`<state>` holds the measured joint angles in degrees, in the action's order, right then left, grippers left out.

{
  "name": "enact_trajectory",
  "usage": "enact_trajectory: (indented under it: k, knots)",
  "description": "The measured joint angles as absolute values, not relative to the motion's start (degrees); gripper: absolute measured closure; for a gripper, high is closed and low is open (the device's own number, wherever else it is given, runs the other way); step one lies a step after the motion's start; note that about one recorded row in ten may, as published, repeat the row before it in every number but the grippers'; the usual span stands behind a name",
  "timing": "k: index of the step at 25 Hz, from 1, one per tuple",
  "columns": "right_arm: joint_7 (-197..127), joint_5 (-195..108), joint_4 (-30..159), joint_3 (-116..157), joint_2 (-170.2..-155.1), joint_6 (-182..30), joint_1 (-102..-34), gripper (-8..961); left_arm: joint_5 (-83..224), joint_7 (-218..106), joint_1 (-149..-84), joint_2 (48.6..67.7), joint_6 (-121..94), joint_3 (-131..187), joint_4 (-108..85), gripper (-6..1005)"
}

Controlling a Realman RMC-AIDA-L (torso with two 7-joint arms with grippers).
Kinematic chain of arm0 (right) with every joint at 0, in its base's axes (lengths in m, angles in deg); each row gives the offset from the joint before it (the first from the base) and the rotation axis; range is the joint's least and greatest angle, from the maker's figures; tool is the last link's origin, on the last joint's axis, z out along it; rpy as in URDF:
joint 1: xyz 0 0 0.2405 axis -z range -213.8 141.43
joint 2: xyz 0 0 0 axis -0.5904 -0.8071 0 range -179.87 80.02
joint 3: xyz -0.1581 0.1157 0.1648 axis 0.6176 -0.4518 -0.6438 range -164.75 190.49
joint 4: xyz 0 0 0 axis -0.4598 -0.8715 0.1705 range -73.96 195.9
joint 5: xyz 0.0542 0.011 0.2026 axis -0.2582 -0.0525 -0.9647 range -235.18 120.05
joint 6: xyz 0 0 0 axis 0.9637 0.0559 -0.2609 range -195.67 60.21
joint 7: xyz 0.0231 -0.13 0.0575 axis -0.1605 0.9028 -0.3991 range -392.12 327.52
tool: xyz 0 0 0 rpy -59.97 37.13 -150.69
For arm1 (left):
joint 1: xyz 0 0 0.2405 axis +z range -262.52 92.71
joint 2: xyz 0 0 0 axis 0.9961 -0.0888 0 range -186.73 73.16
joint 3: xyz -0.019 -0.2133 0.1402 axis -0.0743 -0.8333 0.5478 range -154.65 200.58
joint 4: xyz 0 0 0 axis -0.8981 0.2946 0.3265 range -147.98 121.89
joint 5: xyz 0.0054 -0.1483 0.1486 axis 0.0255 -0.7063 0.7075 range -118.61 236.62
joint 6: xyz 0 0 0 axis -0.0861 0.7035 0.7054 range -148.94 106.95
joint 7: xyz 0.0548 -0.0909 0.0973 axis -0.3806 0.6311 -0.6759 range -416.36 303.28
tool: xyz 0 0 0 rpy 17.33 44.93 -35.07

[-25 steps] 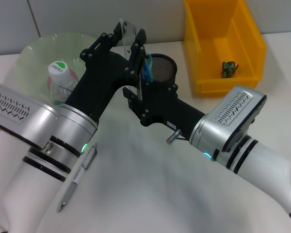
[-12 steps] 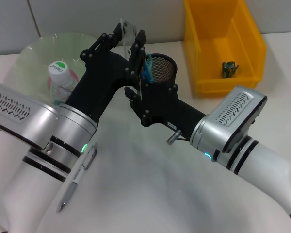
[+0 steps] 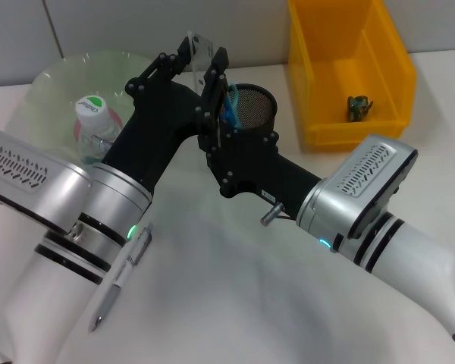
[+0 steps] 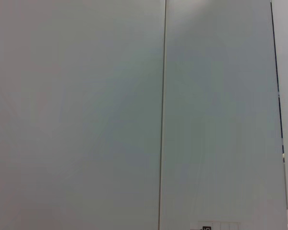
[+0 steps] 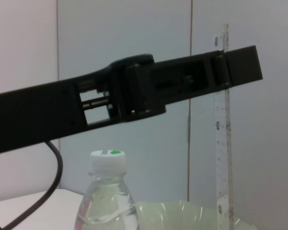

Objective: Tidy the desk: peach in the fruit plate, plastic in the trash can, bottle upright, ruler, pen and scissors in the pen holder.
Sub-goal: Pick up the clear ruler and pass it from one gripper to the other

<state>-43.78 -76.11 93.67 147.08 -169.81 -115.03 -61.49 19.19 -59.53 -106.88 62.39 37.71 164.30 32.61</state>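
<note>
The left gripper (image 3: 199, 54) pinches a clear ruler (image 3: 199, 44) between its fingers and holds it upright above the far middle of the worktop (image 3: 235, 303); the right wrist view shows the ruler (image 5: 223, 129) standing straight, clamped near its top end. Lower down, the right gripper (image 3: 216, 114) is closing on the lower part of the ruler. Directly behind sits the black mesh pen holder (image 3: 256, 106), partly blocked by both crossed arms.

Toward the far left corner, a bottle (image 3: 97, 125) with a white cap stands upright in the pale green fruit plate (image 3: 53, 87). A pen (image 3: 121, 277) lies near the left front edge, just right of the left arm. At the far right corner, the yellow bin (image 3: 349, 68) holds a small dark green scrap (image 3: 358, 106).
</note>
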Motion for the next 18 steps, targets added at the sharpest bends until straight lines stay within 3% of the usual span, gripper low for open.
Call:
enact_trajectory:
  k: [3, 18]
  knots:
    - [-43.7, -76.1, 93.7, 147.1, -169.81, -115.1, -61.5, 828, 19.2, -59.5, -106.9, 62.39, 37.7, 164.3, 32.6, 613]
    - [-43.0, -76.1, 93.7, 147.1, -169.81, -115.4, -61.5, 881, 19.7, -59.4, -107.2, 62.39, 37.5, 164.6, 32.5, 612]
